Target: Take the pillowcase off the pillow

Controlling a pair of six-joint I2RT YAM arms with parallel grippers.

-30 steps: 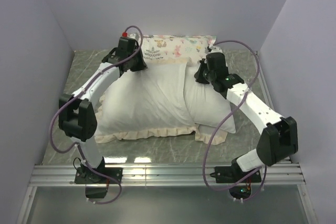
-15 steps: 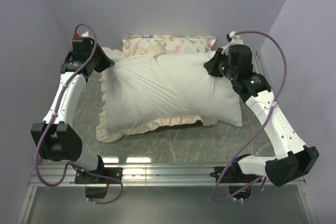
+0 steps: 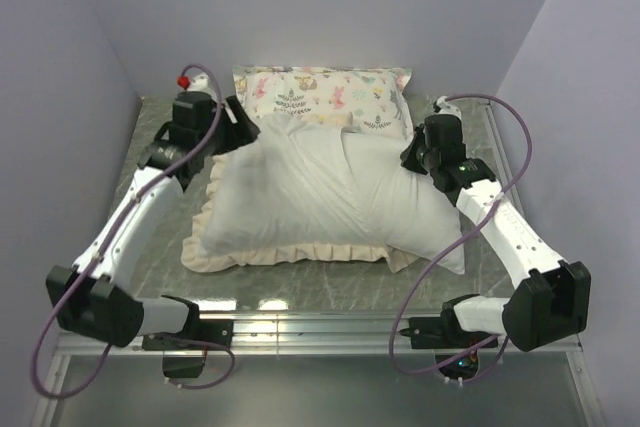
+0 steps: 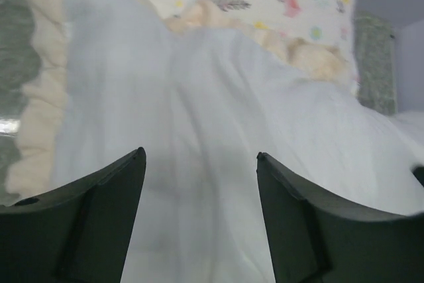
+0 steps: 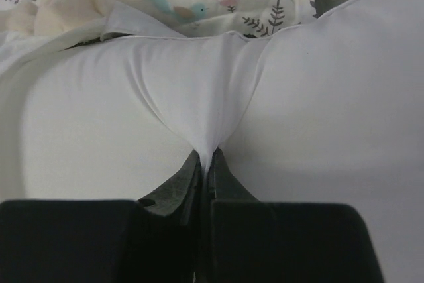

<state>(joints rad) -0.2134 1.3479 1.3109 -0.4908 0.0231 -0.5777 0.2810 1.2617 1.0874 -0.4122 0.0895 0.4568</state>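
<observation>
The left pincer [image 4: 200,156], pressed together half a second ago, now stands spread above the pillowcase [image 3: 290,197]. The pillowcase has fallen slack on the bench [image 3: 330,282], white face up, and covers the left part of the pillow [image 3: 425,222]. The right pincer [image 5: 207,160] still pinches a fold of the pillow

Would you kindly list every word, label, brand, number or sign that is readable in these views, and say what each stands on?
None: no words, labels, brand marks or numbers can be read in any view.
The print pillow shows only small animals and trees, no lettering.
The pillowcase and the pillow are plain.
</observation>
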